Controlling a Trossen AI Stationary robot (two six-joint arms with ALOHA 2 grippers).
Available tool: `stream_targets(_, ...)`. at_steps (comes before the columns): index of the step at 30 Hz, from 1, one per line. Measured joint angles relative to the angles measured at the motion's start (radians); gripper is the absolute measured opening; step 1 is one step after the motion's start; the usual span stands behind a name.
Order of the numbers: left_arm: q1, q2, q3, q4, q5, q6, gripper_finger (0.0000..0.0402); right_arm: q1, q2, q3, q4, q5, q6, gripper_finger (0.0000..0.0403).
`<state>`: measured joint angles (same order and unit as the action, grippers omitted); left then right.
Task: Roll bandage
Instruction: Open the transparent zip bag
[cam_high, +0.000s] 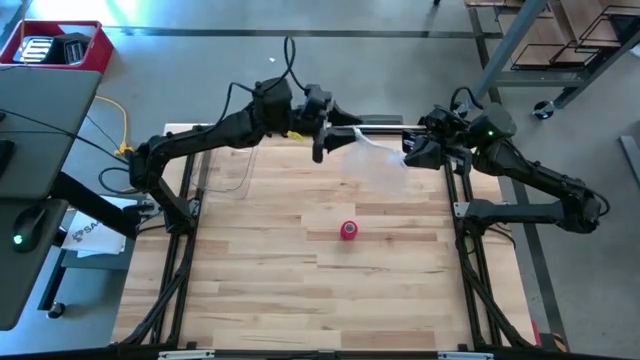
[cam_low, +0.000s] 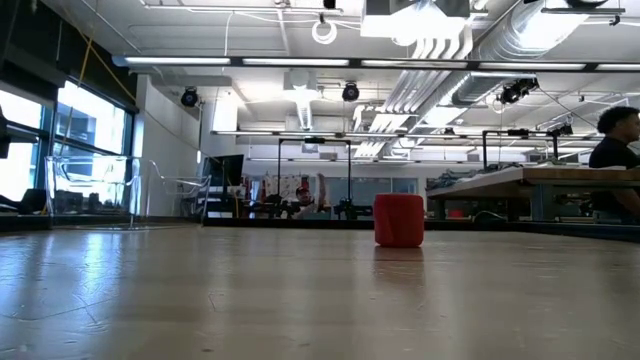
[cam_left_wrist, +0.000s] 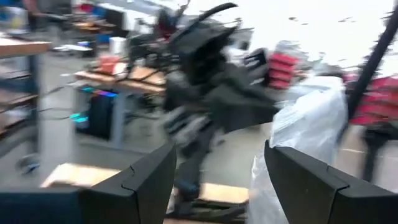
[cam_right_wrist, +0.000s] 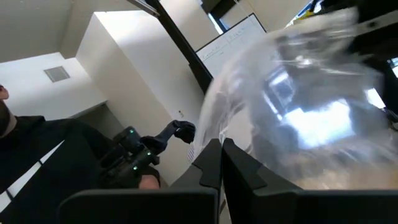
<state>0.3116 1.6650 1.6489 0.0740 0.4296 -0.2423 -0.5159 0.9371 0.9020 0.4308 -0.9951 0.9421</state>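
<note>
The bandage (cam_high: 348, 230) is a small red cylinder standing on end on the wooden table (cam_high: 250, 290), near its middle; in the low view the bandage (cam_low: 399, 220) stands alone with no gripper near it. Above the table's far edge my right gripper (cam_high: 408, 152) is shut on a crinkled clear plastic bag (cam_high: 378, 156). My left gripper (cam_high: 345, 125) faces it, level and open (cam_left_wrist: 214, 183). Nothing is between the left fingers, and the bag (cam_left_wrist: 311, 137) shows just past one of them. My right gripper pinches a bunched part of the clear bag (cam_right_wrist: 231, 142) between its two shut fingers (cam_right_wrist: 208, 168). The fingers come about level from the table's right side. The bag spreads out beyond them toward my left gripper, lifted clear of the table.
A metal rail (cam_high: 385, 123) runs along the table's far edge under both grippers. A person (cam_low: 615, 150) is at a bench far behind, and another person's dark sleeve (cam_right_wrist: 56, 162) shows beside the right arm. A red bin (cam_high: 55, 45) sits on the floor at the far left.
</note>
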Motion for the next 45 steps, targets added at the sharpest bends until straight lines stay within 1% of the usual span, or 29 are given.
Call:
stream_targets(5, -0.019, -0.001, 0.000, -0.004, 0.061, -0.030, 0.0233, 0.000, 0.000, 0.000, 0.000, 0.000, 0.000, 0.0000)
stream_targets(7, -0.018, -0.001, 0.000, -0.023, 0.068, -0.044, 0.0230, 0.000, 0.000, 0.000, 0.000, 0.000, 0.000, 0.0000)
stream_targets(10, 0.005, -0.018, 0.000, -0.091, 0.067, -0.047, 0.0228, 0.000, 0.000, 0.000, 0.000, 0.000, 0.007, 0.0000)
stream_targets(12, 0.023, -0.035, 0.000, -0.139, 0.079, -0.088, 0.0227, 0.000, 0.000, 0.000, 0.000, 0.000, 0.026, 0.0000)
stream_targets(13, 0.033, -0.043, 0.000, -0.140, 0.106, -0.110, 0.0227, 0.002, 0.000, 0.000, 0.000, 0.000, 0.030, 0.0000)
stream_targets(16, 0.058, -0.058, 0.000, -0.106, 0.236, -0.168, 0.0227, 0.006, -0.001, 0.000, 0.000, 0.000, 0.034, 0.0000)
stream_targets(18, 0.063, -0.059, 0.000, -0.044, 0.308, -0.198, 0.0227, 0.006, -0.001, 0.000, 0.000, 0.000, 0.036, 0.0000)
stream_targets(20, 0.063, -0.059, 0.000, 0.014, 0.351, -0.232, 0.0227, 0.006, -0.001, 0.000, 0.000, 0.001, 0.045, 0.0000)
stream_targets(28, 0.055, -0.051, 0.001, 0.120, 0.342, -0.316, 0.0227, 0.006, -0.001, 0.000, 0.004, 0.001, 0.044, 0.0000)
stream_targets(30, 0.052, -0.050, 0.001, 0.108, 0.336, -0.321, 0.0227, 0.006, -0.001, 0.000, 0.005, 0.001, 0.044, 0.0000)
stream_targets(35, 0.054, -0.049, 0.001, -0.007, 0.253, -0.227, 0.0227, 0.006, -0.001, 0.000, 0.008, 0.001, 0.040, 0.0000)
stream_targets(38, 0.051, -0.042, 0.001, -0.060, 0.235, -0.184, 0.0227, 0.006, -0.001, 0.000, 0.008, 0.001, 0.037, 0.0000)
stream_targets(41, 0.035, -0.037, 0.000, -0.070, 0.235, -0.157, 0.0227, 0.006, -0.001, 0.000, 0.008, 0.001, 0.037, 0.0000)
stream_targets(45, 0.006, -0.034, 0.000, -0.016, 0.214, -0.116, 0.0217, 0.006, -0.001, 0.000, 0.008, 0.001, 0.037, 0.0000)
